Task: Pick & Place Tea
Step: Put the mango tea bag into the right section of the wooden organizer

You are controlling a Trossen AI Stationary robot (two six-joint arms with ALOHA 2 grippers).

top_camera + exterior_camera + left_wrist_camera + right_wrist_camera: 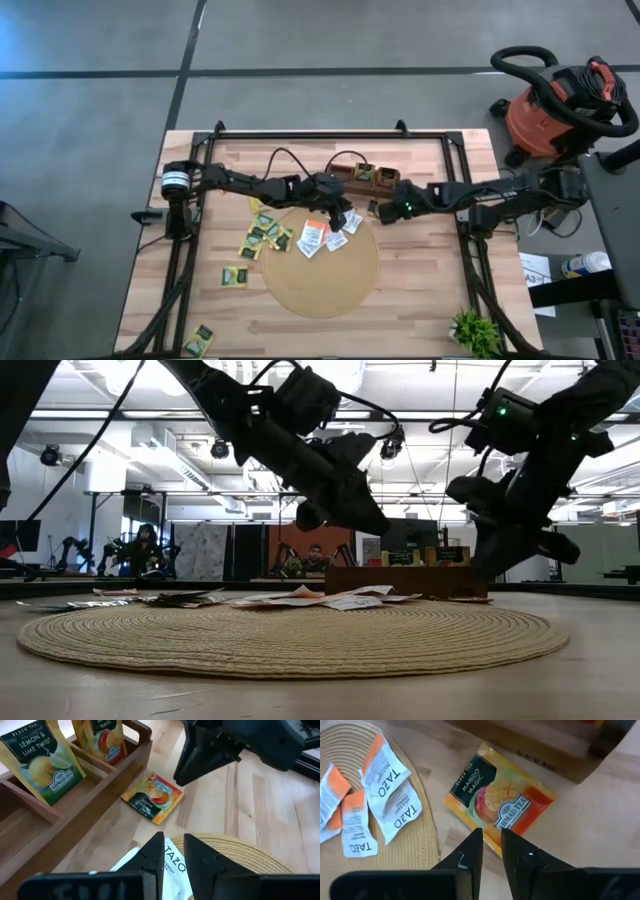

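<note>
Over the far rim of the round tan mat (320, 275) my left gripper (172, 851) hangs open by a narrow gap. A white TAZO tea sachet (175, 865) lies on the mat below its fingers. My right gripper (491, 845), also open by a narrow gap, hangs above a yellow-orange mango tea sachet (502, 802). This sachet lies flat on the table between the mat and the wooden box (360, 178). More white-and-orange sachets (315, 238) lie on the mat, and yellow-green ones (262, 235) to its left. A few sachets (42, 760) stand in the box.
A black frame (300, 135) runs round the tabletop. A small green plant (475, 330) stands at the near right corner, and a yellow-green sachet (200, 340) lies near the front left. Beside the table stands a red vacuum cleaner (560, 105). People (145, 550) sit far behind.
</note>
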